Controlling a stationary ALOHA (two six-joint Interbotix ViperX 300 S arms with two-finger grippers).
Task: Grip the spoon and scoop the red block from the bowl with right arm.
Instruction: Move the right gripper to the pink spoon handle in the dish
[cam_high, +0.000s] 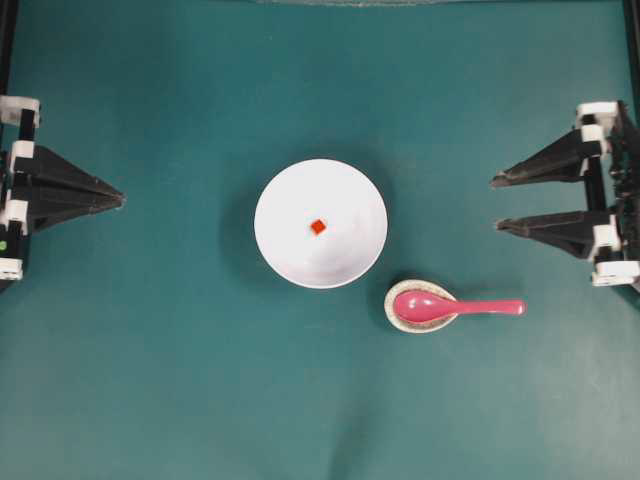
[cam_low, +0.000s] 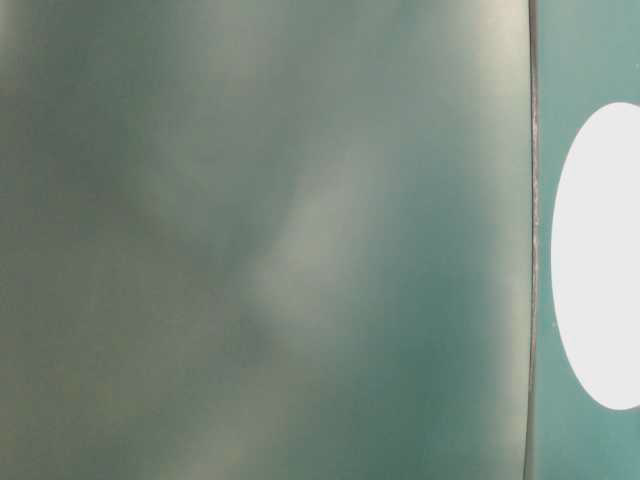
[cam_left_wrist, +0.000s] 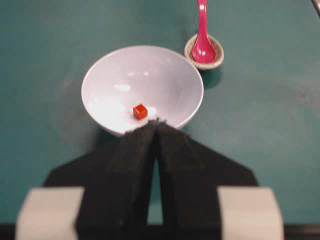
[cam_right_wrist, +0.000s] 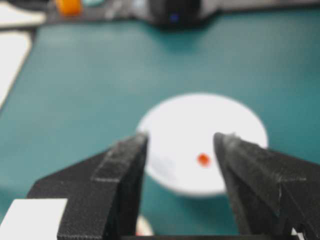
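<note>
A white bowl (cam_high: 320, 223) stands mid-table with a tiny red block (cam_high: 318, 227) inside. It also shows in the left wrist view (cam_left_wrist: 142, 87) with the block (cam_left_wrist: 140, 111), and blurred in the right wrist view (cam_right_wrist: 202, 142) with the block (cam_right_wrist: 203, 159). The pink spoon (cam_high: 455, 307) lies with its scoop in a speckled spoon rest (cam_high: 405, 318) right of the bowl, handle pointing right; it also shows in the left wrist view (cam_left_wrist: 202, 35). My right gripper (cam_high: 496, 203) is open and empty at the right edge, apart from the spoon. My left gripper (cam_high: 120, 199) is shut and empty at the left edge.
The table is a teal mat (cam_high: 180, 380). The table-level view is a blur of teal with a white patch at its right edge. Blurred clutter lies beyond the table's far edge in the right wrist view.
</note>
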